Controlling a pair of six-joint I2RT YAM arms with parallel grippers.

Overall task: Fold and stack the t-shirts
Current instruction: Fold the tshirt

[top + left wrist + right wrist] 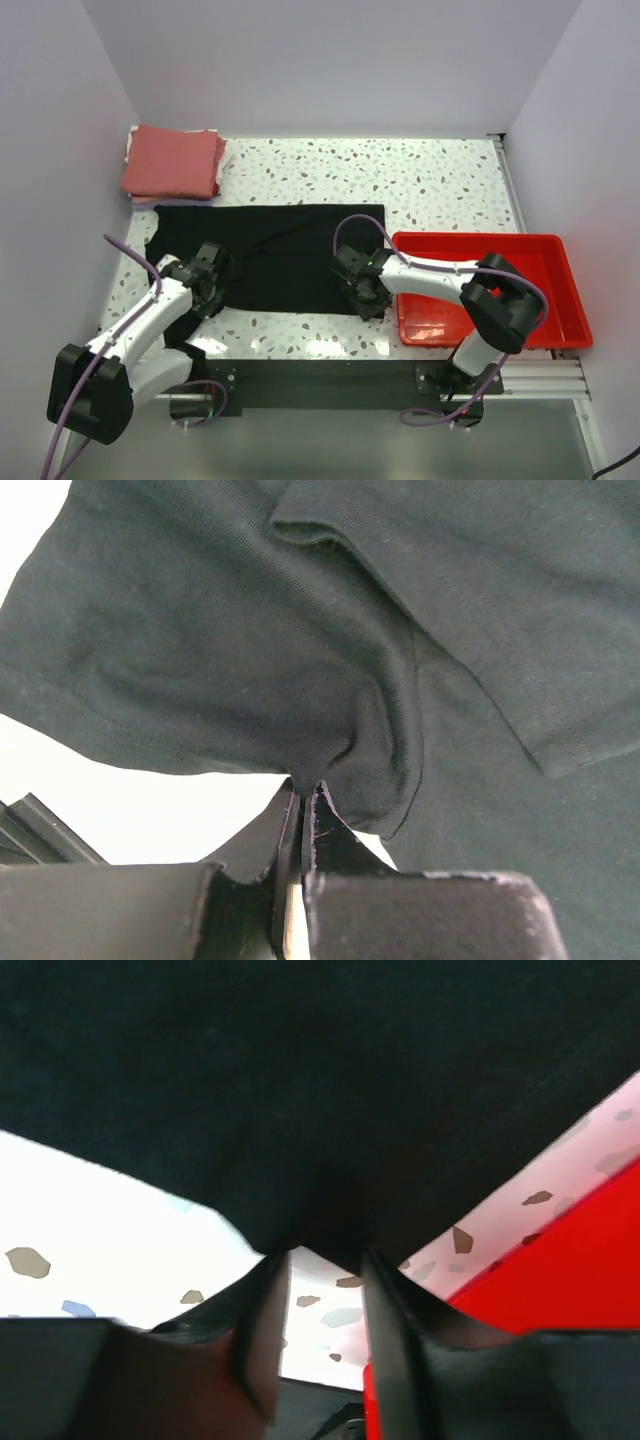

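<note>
Black fingers of the left gripper (305, 785) were pressed flat together at the near left of the table, pinching a bunched fold of the black t-shirt (250, 630). From that pinch the fine-ribbed knit drew up into soft creases, and a stitched sleeve hem ran across the upper right of the wrist view. Seen from above, this gripper (205, 275) sat on the shirt's near left part, beside a ragged sleeve edge.

The right gripper (325, 1255) was at the shirt's near right corner. Its two dark, angular fingers stood apart with a visible gap, speckled tabletop showing between them. The matte black cloth (300, 1080) hung down to the fingertips; a firm hold could not be confirmed. From above, this gripper (360, 285) lay at the hem, just beside the red tray (480, 238).

The black t-shirt (280, 255) lay spread as a broad, roughly rectangular sheet across the middle of the table (420, 180), a white terrazzo surface with brown and grey chips. The tray, glossy rigid plastic with a raised rim, sat at the near right.

At the far left corner, right next to the black shirt, a salmon-red t-shirt (170, 160) lay folded square on top of a stack, with pale cloth edges (224, 155) showing beneath it.
</note>
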